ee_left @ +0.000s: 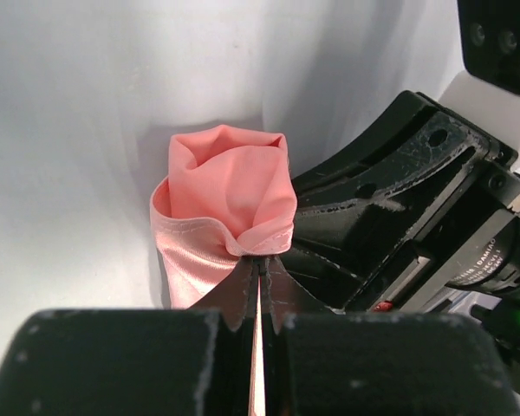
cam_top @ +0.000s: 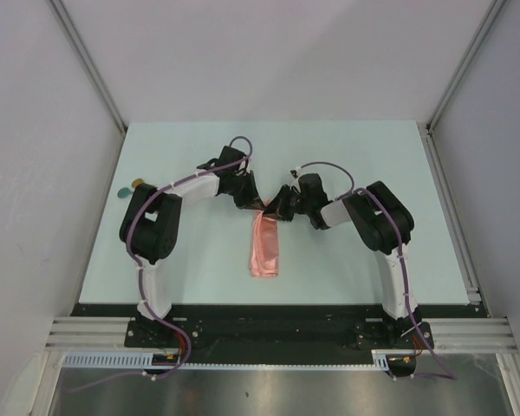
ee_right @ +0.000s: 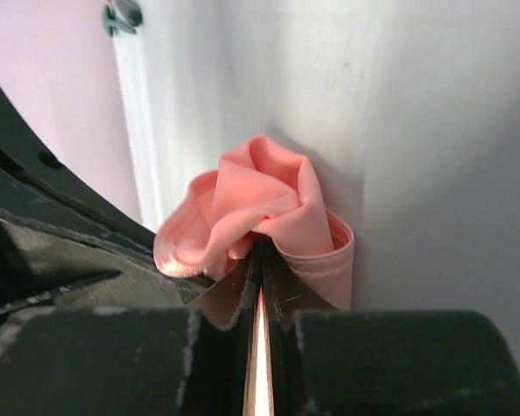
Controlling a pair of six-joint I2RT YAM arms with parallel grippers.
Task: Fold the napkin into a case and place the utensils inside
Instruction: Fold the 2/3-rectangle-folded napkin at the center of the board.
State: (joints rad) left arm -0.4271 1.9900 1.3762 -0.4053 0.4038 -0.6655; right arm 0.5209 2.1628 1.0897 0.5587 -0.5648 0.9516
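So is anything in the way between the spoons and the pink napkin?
Yes: the left arm lies between the spoons at the table edge and the napkin in the middle. The left pincer and right pincer both pinch the napkin's far end.

Table [cam_top: 364, 260]: pale green flat top. Napkin [cam_top: 265, 250], salmon-pink, folded to a narrow layered strip, lies about mid-table with its long axis running near-to-far. Near end is flat on the surface, far end bunched and raised off it. Two spoons [cam_top: 129, 187] sit at the left edge, well apart from the napkin; only a teal-green and a golden-brown bowl can be made out.
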